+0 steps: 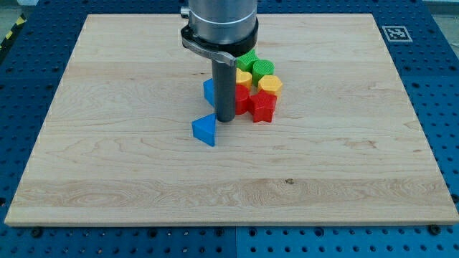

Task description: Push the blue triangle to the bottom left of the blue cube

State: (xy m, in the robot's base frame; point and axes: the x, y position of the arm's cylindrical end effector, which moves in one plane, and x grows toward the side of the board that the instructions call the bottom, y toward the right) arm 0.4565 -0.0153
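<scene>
The blue triangle (204,130) lies on the wooden board (107,143), just left of the board's middle. The blue cube (209,92) sits above it and slightly right, mostly hidden behind my rod. My tip (224,119) rests on the board just right of and slightly above the blue triangle, close to it, and below-right of the blue cube.
A tight cluster sits right of the rod: a red star-like block (263,106), a red block (242,97), two yellow blocks (270,84) (244,77) and two green blocks (264,68) (247,59). A fiducial tag (394,33) marks the board's top right corner.
</scene>
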